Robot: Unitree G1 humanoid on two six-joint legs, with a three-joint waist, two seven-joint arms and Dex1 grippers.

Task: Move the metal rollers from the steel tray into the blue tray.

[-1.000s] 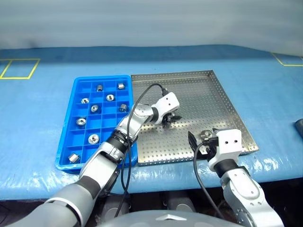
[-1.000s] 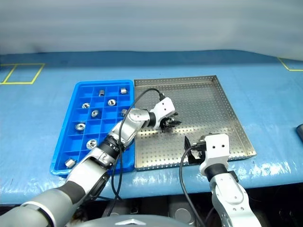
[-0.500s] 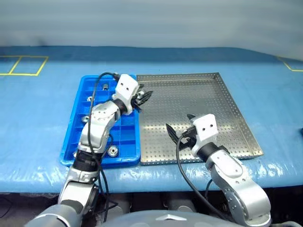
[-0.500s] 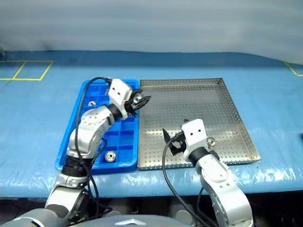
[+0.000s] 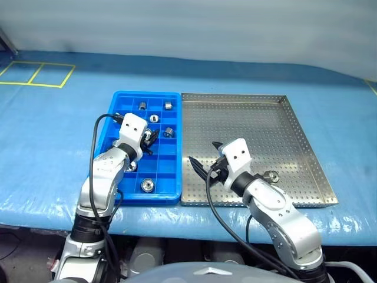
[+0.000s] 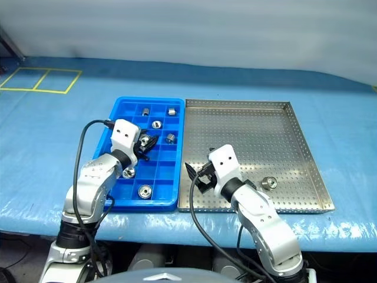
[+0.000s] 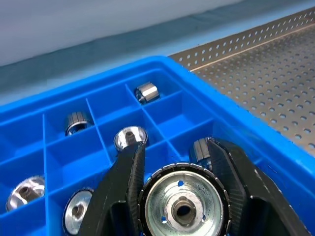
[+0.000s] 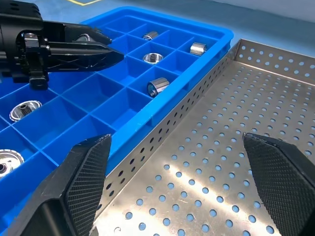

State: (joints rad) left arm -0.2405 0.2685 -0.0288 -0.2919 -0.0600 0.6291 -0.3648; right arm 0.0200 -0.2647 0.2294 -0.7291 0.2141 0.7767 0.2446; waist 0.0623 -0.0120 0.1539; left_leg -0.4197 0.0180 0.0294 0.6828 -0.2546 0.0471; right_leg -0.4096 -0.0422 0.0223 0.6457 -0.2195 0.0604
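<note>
Left eye view shows the steel tray [image 5: 259, 127] lying flush against the blue tray [image 5: 121, 197] on the blue cloth, and the whole picture sits differently than a second ago because my head has turned. My left arm was stretched over the middle of the steel tray then; it has since swung across, so my left gripper [image 5: 149, 141] now hangs over the blue tray's middle compartments. My right gripper [image 5: 203, 170] was near the steel tray's front right corner; it has drifted toward the blue tray and now sits over the steel tray's front left part, jaws spread wide with nothing between them. In the left wrist view my left gripper [image 7: 183, 196] is clenched on a roller [image 7: 183, 205], pinched between both black fingers [image 7: 123, 189] above the compartments. One loose roller [image 5: 271, 175] remains on the steel tray, near its front right. Several rollers [image 5: 147, 185] lie scattered singly in the blue tray's compartments.
</note>
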